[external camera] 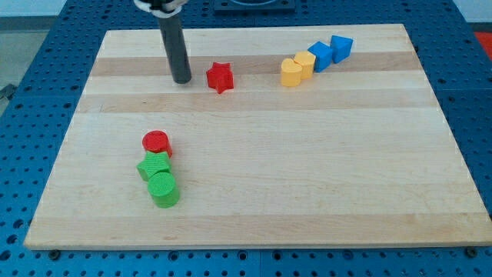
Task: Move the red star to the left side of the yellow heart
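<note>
- Surface (254,208): pale wooden board, lying on a blue perforated bench and carrying all the blocks.
- Red cylinder (156,141): sitting at the view's lower left, touching the green pieces below it.
- Green block (154,167): shape unclear, wedging between the red cylinder and the green cylinder.
- Green cylinder (164,189): closing the lower end of that cluster, well apart from the task's things.
- My tip (181,80): resting on the surface near the view's top, just beside the red star on its left, a small gap showing between them. Tool state: plain rod with nothing to open or close, holding nothing.
- Red star (220,77): lying right of the tip and well short of the yellow pieces, with bare board between.
- Yellow heart (290,72): heading a diagonal row at the view's upper right, its left side standing free.
- Yellow block (304,63): touching the heart behind it; shape hard to make out.
- Blue blocks (331,52): two, continuing the row toward the view's top right.
- Progress: by my judgement, contact is only approaching; the whole rightward push to the heart's left side is remaining.
</note>
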